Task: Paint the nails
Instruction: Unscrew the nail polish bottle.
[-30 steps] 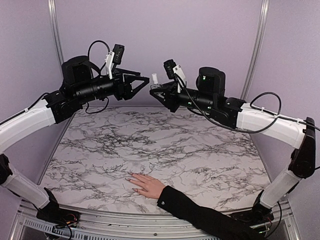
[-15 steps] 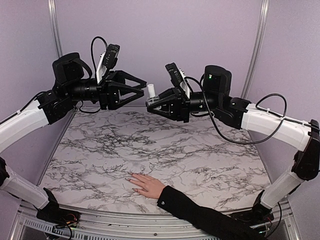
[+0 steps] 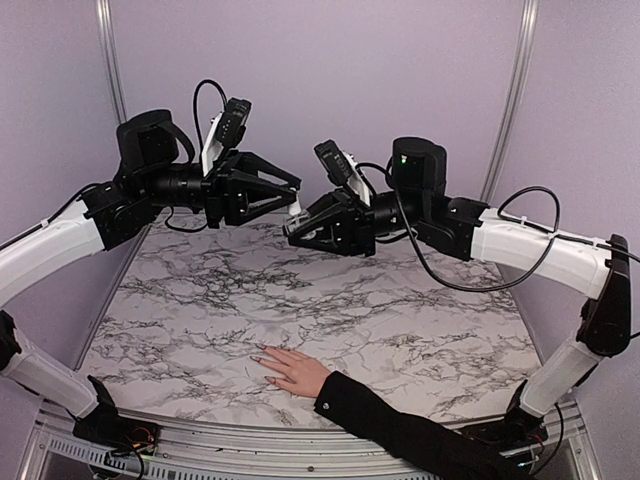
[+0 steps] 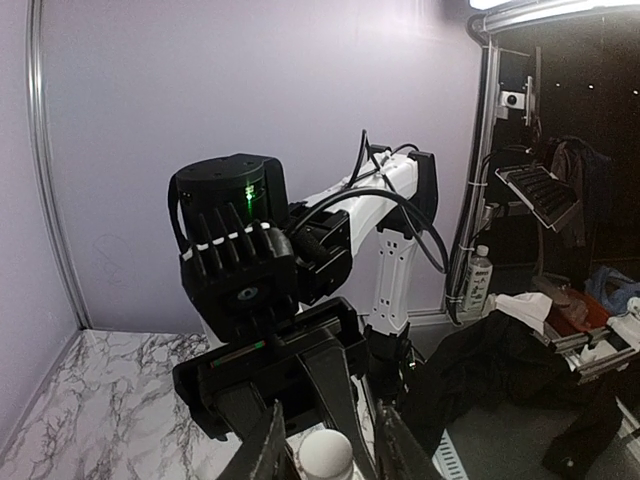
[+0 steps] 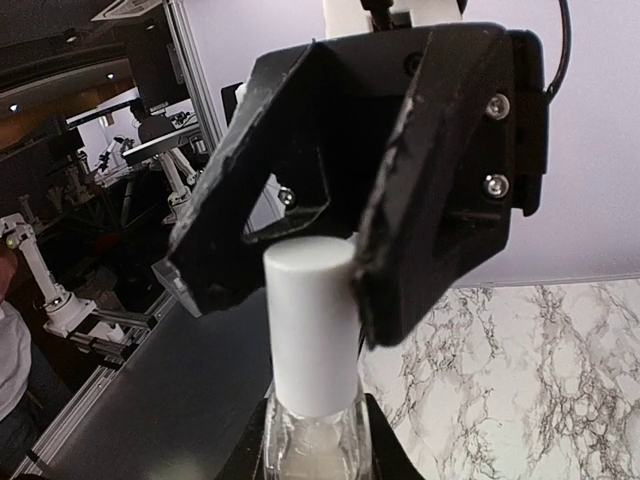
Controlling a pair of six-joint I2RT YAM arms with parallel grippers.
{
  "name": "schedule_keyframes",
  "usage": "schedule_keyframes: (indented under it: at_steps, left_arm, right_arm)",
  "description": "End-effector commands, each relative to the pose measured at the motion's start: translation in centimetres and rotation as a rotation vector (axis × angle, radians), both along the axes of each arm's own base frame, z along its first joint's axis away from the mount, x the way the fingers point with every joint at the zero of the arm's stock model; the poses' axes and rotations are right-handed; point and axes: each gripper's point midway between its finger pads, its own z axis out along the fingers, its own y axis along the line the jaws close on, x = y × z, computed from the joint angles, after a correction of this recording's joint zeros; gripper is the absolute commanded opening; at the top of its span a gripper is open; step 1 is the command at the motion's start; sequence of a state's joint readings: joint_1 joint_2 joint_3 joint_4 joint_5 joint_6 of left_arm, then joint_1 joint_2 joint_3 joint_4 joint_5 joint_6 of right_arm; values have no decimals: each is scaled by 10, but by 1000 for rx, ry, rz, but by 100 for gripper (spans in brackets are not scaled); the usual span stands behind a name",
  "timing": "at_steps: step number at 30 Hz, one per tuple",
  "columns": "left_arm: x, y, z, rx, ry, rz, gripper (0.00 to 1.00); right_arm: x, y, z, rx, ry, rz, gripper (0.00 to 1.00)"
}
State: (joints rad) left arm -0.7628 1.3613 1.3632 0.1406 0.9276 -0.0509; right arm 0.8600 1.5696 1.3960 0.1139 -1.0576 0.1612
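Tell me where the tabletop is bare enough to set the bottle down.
Bare marble spans the table from the hand at the near edge to the back wall, both sides too. Crowded only overhead, far centre: left tool and right tool meet at the bottle.

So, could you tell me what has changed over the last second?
The left gripper closed in around the white cap of the bottle, its jaws narrowing. The right gripper, shut on the bottle, moved at about the same height. The hand on the table stayed put.

White cap [image 4: 326, 456] flanked by left pincer [image 4: 327, 450] fingers, right arm [image 4: 240, 270] looming behind, lilac wall [image 4: 150, 110], marble table [image 4: 90, 425] corner
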Motion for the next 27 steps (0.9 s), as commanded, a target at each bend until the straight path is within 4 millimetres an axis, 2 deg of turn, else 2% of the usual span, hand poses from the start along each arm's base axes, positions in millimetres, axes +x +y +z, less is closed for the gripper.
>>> schedule_keyframes:
  at_steps: [1, 5, 9, 17, 22, 27]
  left_arm:
    - [-4, -4, -1, 12, -18, -26, 25]
    - [-4, -2, -5, 33, -6, -22, 12]
    - [-1, -1, -8, 43, 9, 13, 0]
    - [47, -4, -12, 53, 85, 275, 0]
    - [72, -3, -12, 38, 140, 428, 0]
    - [105, -3, -16, -8, 239, 635, 0]
  right_arm:
    - [-7, 3, 21, 36, -17, 47, 0]
    - [-6, 2, 23, 37, -22, 44, 0]
    - [9, 3, 24, 29, -40, -45, 0]
    - [59, 4, 22, 0, -130, -364, 0]
    - [94, -2, 12, -61, -169, -588, 0]
    - [119, -6, 8, -104, -252, -769, 0]
